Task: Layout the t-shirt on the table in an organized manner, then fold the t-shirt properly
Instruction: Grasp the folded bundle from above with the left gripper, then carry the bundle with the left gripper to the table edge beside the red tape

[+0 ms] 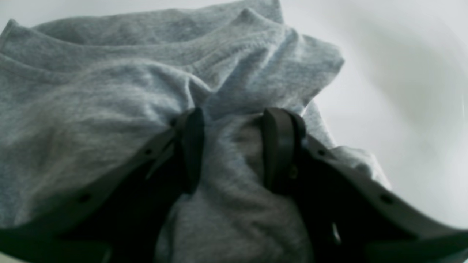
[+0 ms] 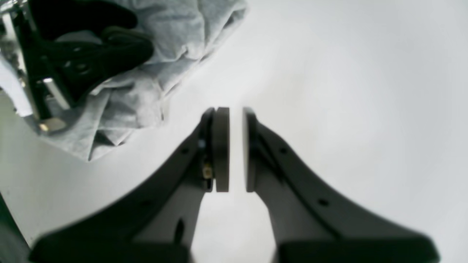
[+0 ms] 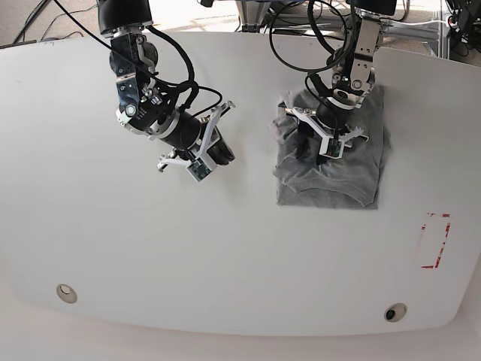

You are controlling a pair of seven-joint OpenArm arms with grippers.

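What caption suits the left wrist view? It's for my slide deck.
Left gripper pressed into the crumpled grey t-shirt, a fold of fabric bunched between its fingers, white table beyond.

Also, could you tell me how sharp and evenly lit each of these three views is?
Left wrist view: soft focus, the t-shirt shows weave only near the collar, the left gripper dark and blurred. Right wrist view: the right gripper fairly crisp, the table washed out and featureless. Base view: sharpest, even light, soft shadows, slight bowing at the table edges.
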